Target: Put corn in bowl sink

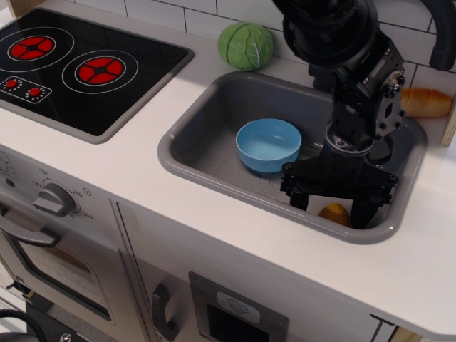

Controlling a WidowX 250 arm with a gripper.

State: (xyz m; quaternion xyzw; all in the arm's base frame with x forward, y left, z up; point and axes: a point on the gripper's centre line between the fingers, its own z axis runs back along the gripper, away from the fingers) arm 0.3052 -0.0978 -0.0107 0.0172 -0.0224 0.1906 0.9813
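Observation:
The yellow corn lies on the floor of the grey sink, near its front right corner. The light-blue bowl sits empty in the middle of the sink, left of the corn. My black gripper is low in the sink with its fingers spread, one on each side of the corn. The jaws stand open around the corn; part of the corn is hidden by the gripper body.
A green cabbage sits on the counter behind the sink. A tan bread loaf lies at the back right. A black stove top with red burners is at the left. The black faucet rises at top right.

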